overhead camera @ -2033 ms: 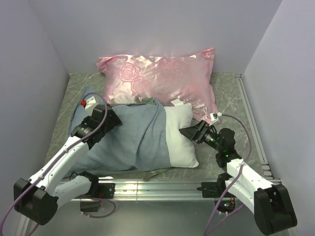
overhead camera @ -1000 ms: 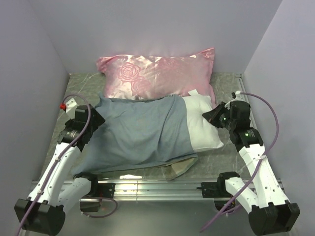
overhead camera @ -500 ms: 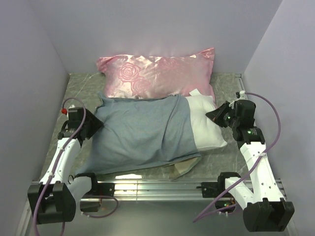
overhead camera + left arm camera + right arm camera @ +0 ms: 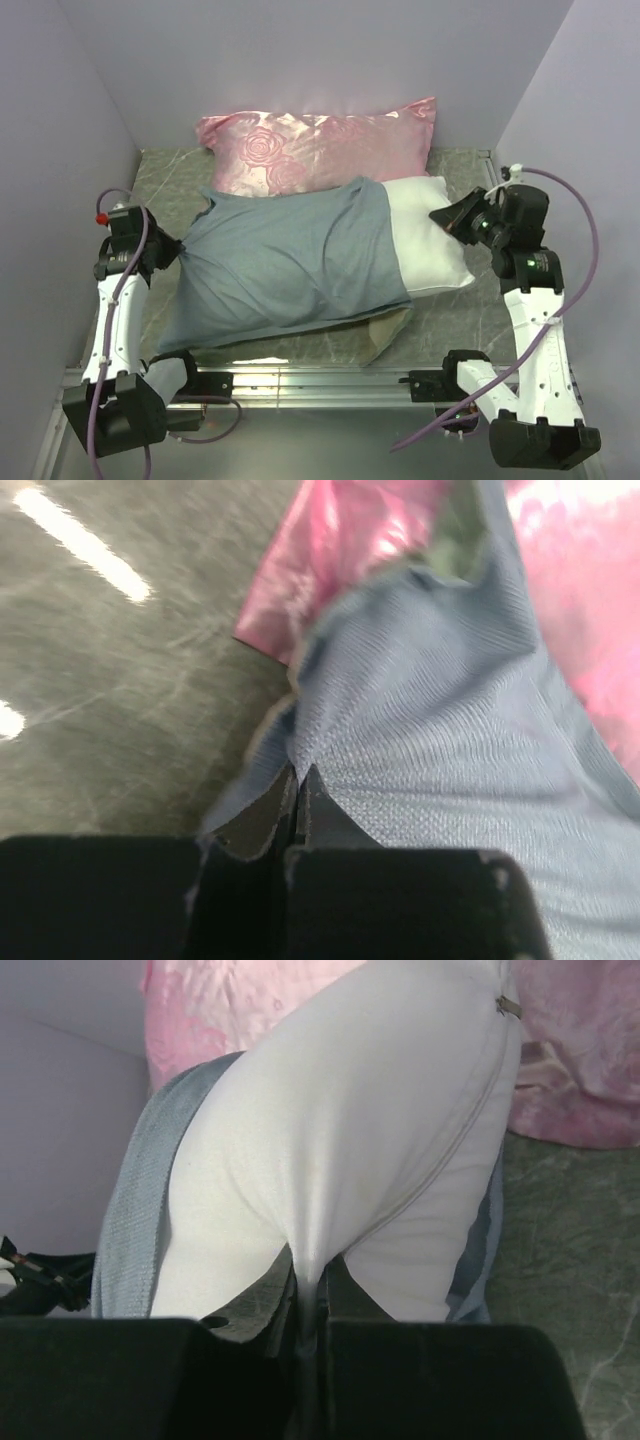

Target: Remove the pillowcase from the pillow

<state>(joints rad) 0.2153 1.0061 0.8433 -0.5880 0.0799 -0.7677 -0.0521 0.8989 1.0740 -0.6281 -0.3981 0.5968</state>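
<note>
The pillowcase lies across the middle, plain grey-blue side out, and a beige flap peeks out at its near right corner. From its right opening the white pillow sticks out. My left gripper is shut on the pillowcase's left end, with the cloth drawn to a point. In the left wrist view its tips pinch the grey-blue pillowcase. My right gripper is shut on the pillow's right end. The right wrist view has this gripper squeezing a fold of the pillow, with the pillowcase behind.
A shiny pink rose-patterned pillow lies along the back wall, touching the pillowcase's far edge. Lilac walls close in left, right and behind. A metal rail runs along the near edge and a track along the right side.
The left gripper has shut on the pillowcase's left end and drawn left. The right gripper has carried the pillow's end right and back, so more white pillow shows.
</note>
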